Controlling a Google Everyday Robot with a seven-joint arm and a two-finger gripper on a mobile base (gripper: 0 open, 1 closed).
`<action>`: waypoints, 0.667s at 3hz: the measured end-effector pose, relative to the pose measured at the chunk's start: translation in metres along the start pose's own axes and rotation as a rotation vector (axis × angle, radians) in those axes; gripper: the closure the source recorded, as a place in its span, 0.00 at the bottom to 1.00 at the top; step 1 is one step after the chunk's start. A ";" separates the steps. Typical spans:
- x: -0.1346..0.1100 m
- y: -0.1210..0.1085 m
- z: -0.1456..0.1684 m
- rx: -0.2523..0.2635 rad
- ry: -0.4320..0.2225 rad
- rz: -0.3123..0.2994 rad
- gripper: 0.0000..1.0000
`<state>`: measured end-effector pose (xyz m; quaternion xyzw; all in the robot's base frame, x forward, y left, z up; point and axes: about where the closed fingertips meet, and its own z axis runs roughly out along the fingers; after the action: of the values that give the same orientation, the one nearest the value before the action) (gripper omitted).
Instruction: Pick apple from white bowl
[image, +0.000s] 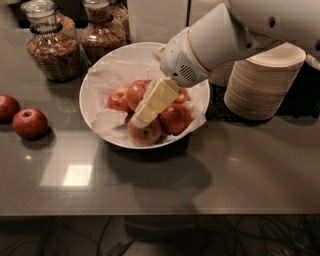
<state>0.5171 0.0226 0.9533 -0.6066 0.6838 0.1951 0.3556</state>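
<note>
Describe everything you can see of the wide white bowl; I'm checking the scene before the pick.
The wide, shallow, round white bowl, glossy like ceramic, sits upright on the grey table. Crinkled white paper lines it, and several red apples lie inside. The robot's pale yellow gripper reaches down into it above the apples. Its far right rim is hidden behind the arm.
</note>
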 end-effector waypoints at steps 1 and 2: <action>0.007 -0.001 0.015 -0.015 0.012 0.030 0.00; 0.010 -0.003 0.024 -0.033 0.003 0.059 0.00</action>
<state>0.5256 0.0320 0.9308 -0.5921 0.6986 0.2161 0.3387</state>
